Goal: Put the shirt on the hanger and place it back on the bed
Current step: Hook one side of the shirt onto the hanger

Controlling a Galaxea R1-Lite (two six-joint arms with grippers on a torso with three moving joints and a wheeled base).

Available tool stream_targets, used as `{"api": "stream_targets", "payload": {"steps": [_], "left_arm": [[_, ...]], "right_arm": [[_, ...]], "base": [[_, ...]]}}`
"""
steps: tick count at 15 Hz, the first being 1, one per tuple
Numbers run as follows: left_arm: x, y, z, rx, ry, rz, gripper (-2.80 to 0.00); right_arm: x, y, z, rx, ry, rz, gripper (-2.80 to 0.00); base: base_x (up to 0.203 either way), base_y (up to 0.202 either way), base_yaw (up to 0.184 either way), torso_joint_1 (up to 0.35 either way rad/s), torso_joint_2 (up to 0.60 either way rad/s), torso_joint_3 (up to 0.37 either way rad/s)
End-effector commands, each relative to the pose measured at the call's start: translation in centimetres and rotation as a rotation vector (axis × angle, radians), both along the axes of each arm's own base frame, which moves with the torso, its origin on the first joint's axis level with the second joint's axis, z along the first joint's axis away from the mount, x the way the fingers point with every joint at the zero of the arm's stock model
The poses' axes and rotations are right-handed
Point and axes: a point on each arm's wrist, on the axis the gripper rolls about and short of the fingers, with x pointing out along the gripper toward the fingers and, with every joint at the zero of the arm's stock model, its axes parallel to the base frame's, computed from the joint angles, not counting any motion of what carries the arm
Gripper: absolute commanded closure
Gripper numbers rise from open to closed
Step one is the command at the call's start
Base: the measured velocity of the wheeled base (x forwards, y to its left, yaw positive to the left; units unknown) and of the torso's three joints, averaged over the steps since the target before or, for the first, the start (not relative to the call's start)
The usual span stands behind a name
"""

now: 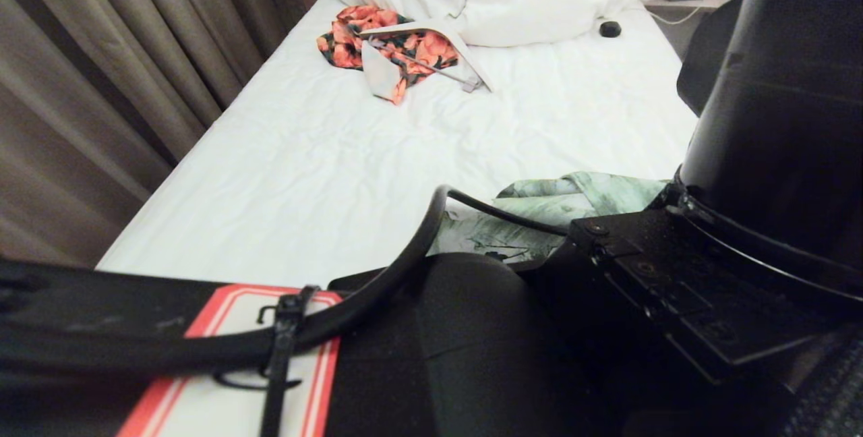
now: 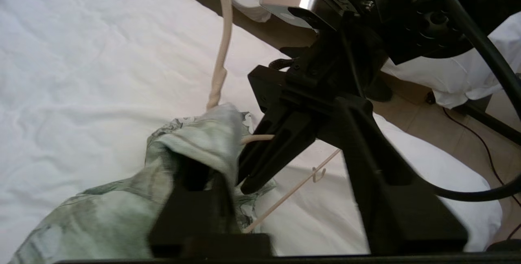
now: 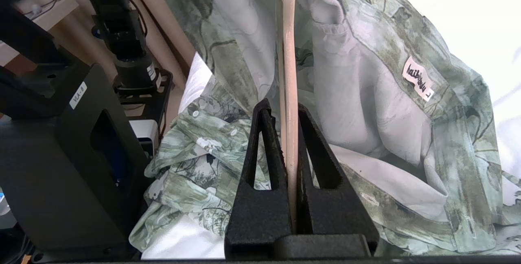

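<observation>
The right gripper (image 3: 290, 133) is clamped on the cream hanger (image 3: 290, 52), one end already inside the green shirt (image 3: 366, 105), which lies on the bed (image 1: 303, 174) at five o'clock in the head view. The left gripper (image 2: 285, 199) stands part-open with shirt cloth draped over one finger, gripping nothing firmly. Dressing the hanger is under way, I judge; next, work the other shoulder on

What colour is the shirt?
Green and white, a blurry leafy print. The shirt shows best in the right wrist view.
</observation>
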Motion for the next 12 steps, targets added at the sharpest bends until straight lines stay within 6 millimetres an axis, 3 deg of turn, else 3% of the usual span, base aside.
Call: {"api": "stream_targets", "payload": {"steps": [1,7,10,12], "left_arm": [[-0.6,0.0,-0.2,0.01,0.0,-0.007,-2.8],[-4.1,1.9,-5.1,0.201,0.029,-0.046,-2.8],[-5.0,2.0,-5.9,0.228,0.029,-0.043,-2.8],[-4.9,1.8,-5.0,0.198,0.018,-0.014,-2.8]], "right_arm": [[0.1,-0.1,-0.1,0.004,-0.001,0.005,0.0],[0.0,-0.7,0.9,0.001,-0.032,-0.021,0.0],[-0.1,-0.8,0.8,0.001,-0.031,-0.026,0.0],[-0.6,-0.8,0.9,0.001,-0.034,-0.025,0.0]], "base": [[0.0,0.0,0.0,0.0,0.0,0.0],[0.0,0.0,0.0,0.0,0.0,0.0],[0.0,0.0,0.0,0.0,0.0,0.0],[0.0,0.0,0.0,0.0,0.0,0.0]]}}
